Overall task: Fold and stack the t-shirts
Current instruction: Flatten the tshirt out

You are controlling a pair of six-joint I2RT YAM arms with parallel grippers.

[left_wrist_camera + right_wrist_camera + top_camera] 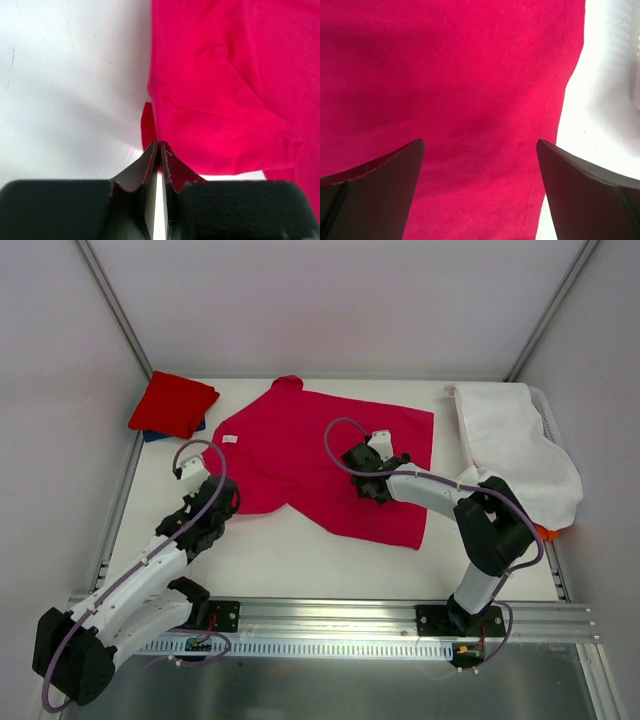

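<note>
At the upper left of the top view a folded red shirt (172,403) lies on a blue shirt (158,434) (only a sliver of blue shows at its near edge). Lower and to the right, the left gripper (222,502) sits at the lower-left edge of the pink shirt (320,455). Its wrist view shows the jaws pressed together with the tips at the cloth's edge; I cannot tell whether any cloth is caught between them. The pink shirt lies spread and partly folded over across the middle of the table (300,560), with a white tag (229,439) near its left side. The right gripper (372,480) is over its right half, jaws wide apart and holding nothing. A white cloth (515,445) lies at the far right.
</note>
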